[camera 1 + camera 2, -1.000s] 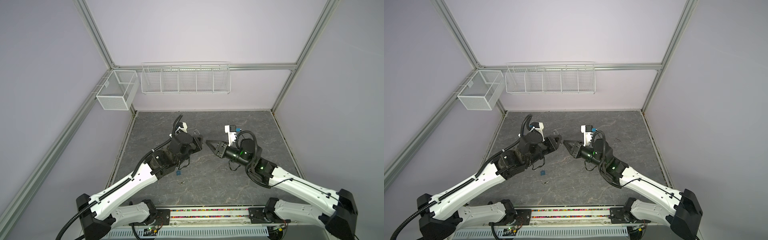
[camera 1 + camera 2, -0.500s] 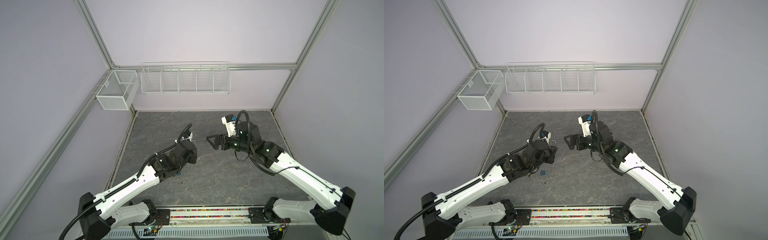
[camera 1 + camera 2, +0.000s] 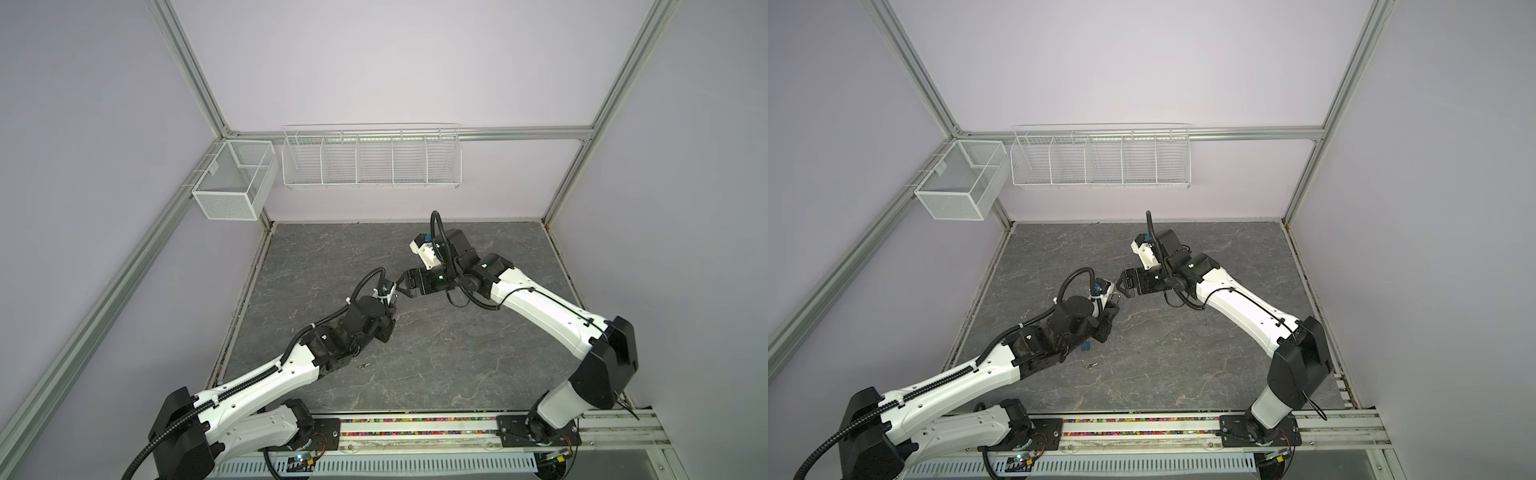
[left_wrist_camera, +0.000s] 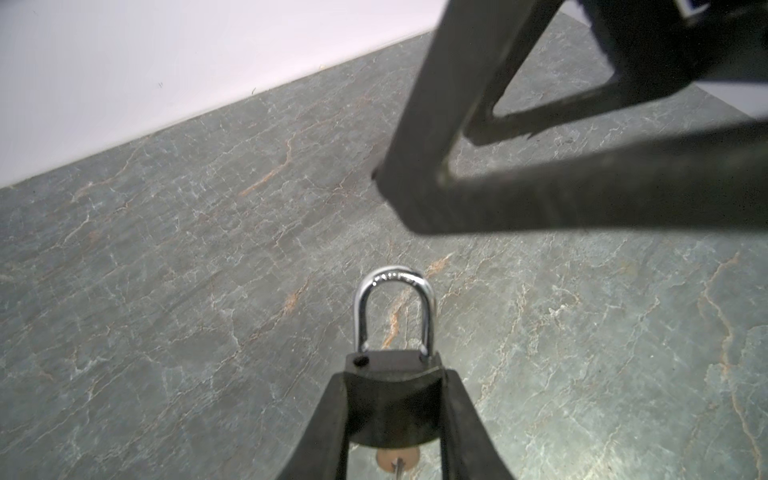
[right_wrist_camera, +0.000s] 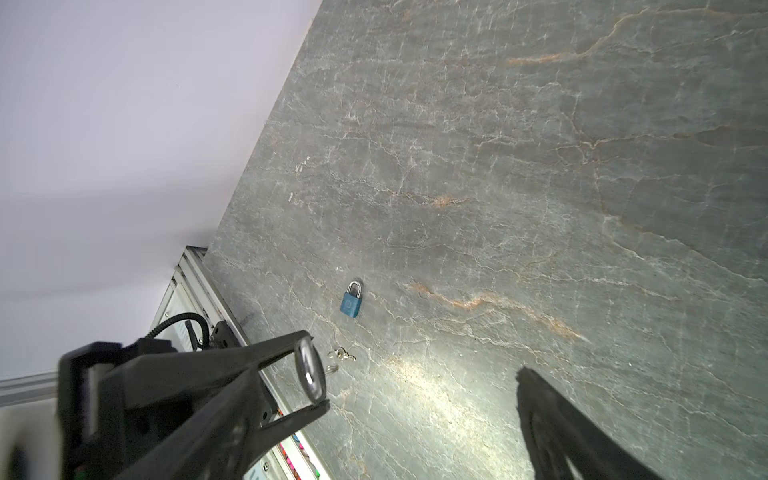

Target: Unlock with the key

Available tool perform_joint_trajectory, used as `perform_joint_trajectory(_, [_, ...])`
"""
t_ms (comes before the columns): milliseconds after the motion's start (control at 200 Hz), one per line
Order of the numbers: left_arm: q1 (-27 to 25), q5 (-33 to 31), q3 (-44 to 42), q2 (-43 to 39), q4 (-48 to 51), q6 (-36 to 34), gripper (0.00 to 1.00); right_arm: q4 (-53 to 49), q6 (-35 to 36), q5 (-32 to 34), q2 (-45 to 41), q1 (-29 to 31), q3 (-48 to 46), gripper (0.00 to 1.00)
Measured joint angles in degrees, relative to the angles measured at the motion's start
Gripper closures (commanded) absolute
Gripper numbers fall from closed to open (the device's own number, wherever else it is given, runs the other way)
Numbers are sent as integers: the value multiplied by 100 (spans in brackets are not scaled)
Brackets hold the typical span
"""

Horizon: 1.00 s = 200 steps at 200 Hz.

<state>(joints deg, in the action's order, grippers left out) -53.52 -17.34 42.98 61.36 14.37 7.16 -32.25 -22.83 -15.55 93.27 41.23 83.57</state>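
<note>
Nearest the front of the grey stone-patterned table [image 3: 457,365], a loose bunch of keys [image 3: 1090,365] and a blue padlock [image 3: 1087,345] lie flat, unheld, just beside the left arm. Above the table the left gripper [image 4: 395,376] pinches the body of a black padlock [image 4: 392,409] between its fingers, with the shackle [image 4: 395,276] pointing away from the wrist. A key [image 4: 397,459] with a copper-coloured head sits in the end of the body opposite the shackle, and nothing grips it. In the left wrist view one shackle leg seems to end just above its open hole, while the other runs into the body, so the lock has likely sprung. Just beyond the shackle hovers the right gripper [image 3: 1121,288], its jaws spread wide, empty and clear of the lock. What appears left is to draw the shackle fully free and confirm the release. Farthest back, a wire rack [image 3: 371,156] and a mesh bin [image 3: 232,183] hang at the rear of the cell.
</note>
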Motion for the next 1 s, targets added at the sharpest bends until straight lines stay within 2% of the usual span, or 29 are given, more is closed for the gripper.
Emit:
perform_joint_trajectory(325, [0,-31,-44,2,-254,-168,100,-393,210,247,619,92,660,5])
perform_joint_trajectory(585, [0,-90,-302,-44,-382,-166,100,-841,393,654,684,90,772,6])
perform_joint_trajectory(1000, [0,-247,-304,-96,-407,-160,100,-1069,798,673,719,7,822,7])
